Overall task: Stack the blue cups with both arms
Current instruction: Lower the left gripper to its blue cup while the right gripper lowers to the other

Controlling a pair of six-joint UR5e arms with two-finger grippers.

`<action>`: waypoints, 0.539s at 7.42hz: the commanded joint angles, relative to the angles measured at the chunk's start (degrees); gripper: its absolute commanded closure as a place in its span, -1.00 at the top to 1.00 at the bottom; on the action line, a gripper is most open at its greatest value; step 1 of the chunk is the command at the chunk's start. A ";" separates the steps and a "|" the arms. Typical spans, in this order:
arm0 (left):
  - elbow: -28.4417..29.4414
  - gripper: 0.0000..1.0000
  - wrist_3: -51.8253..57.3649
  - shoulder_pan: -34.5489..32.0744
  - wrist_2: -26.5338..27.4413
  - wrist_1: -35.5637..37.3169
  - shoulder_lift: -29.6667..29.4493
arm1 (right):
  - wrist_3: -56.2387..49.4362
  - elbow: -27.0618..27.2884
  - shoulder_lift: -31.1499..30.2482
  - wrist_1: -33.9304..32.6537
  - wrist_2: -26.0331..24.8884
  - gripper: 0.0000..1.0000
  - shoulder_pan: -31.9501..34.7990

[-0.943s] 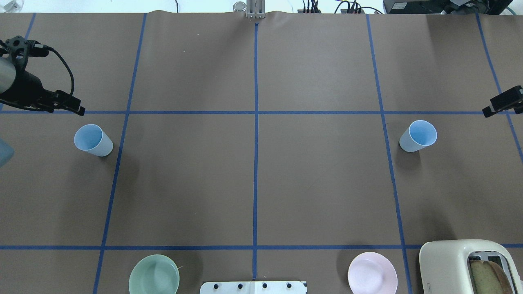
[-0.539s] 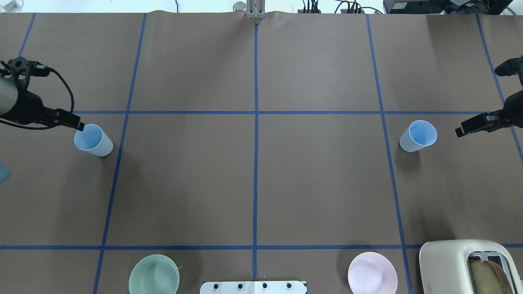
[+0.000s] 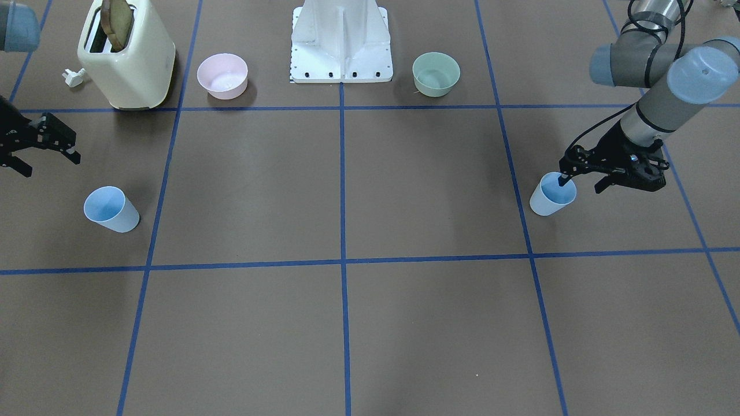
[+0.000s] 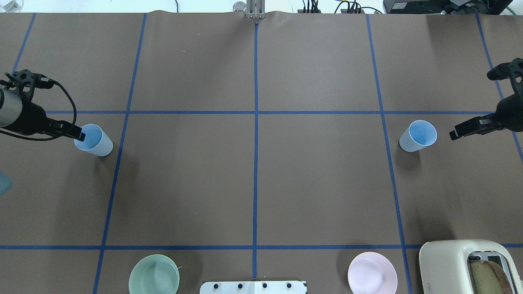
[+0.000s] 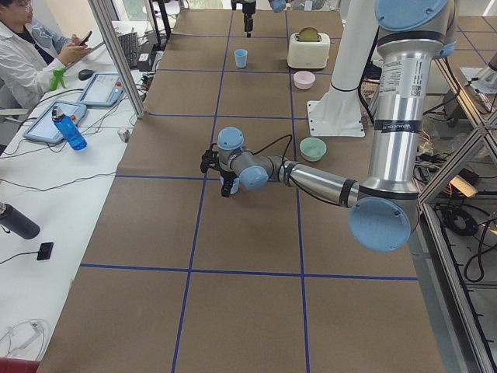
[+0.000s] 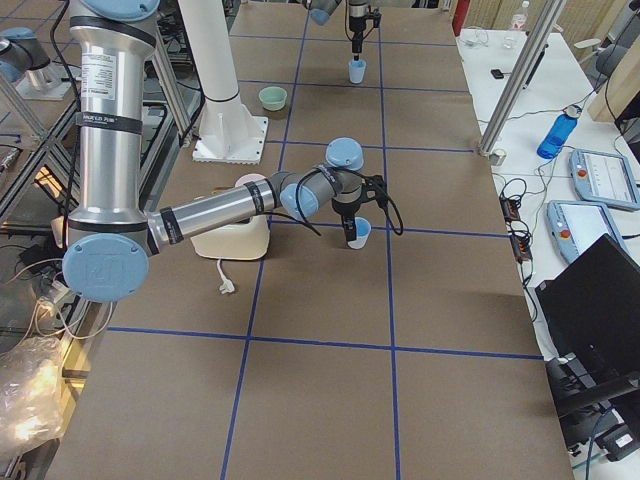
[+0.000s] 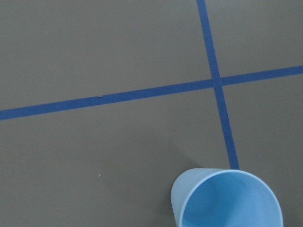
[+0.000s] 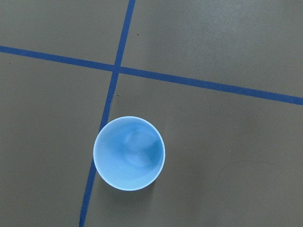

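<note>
Two pale-blue cups stand upright on the brown table. The left cup (image 4: 94, 141) (image 3: 553, 196) also shows in the left wrist view (image 7: 227, 201). My left gripper (image 4: 78, 134) (image 3: 581, 184) is open at its rim, one finger inside the cup, the other outside. The right cup (image 4: 418, 136) (image 3: 111, 209) sits below the right wrist camera (image 8: 129, 152). My right gripper (image 4: 453, 134) (image 3: 49, 163) is open and empty, a short way outward from that cup and not touching it.
A cream toaster (image 4: 466, 265) (image 3: 127, 63) holding a bread slice, a pink bowl (image 4: 372, 272) (image 3: 222, 75) and a mint-green bowl (image 4: 154, 274) (image 3: 436, 73) stand along the robot's edge, beside the white pedestal (image 3: 341, 40). Blue tape lines grid the table.
My left gripper moved toward the robot's side and came down onto the left cup's rim. My right gripper came in from the table's right edge toward the right cup. The cups stayed put.
</note>
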 commanded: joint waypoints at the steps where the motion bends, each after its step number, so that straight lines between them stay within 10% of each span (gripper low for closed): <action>1: 1.23 0.68 0.07 0.73 0.04 0.03 -0.18 | -0.07 -2.61 4.44 -0.42 -0.20 0.88 -0.27; 4: 1.67 0.44 0.07 1.08 -0.57 0.03 -0.53 | -0.68 -4.55 6.66 -0.69 -1.00 0.75 -1.49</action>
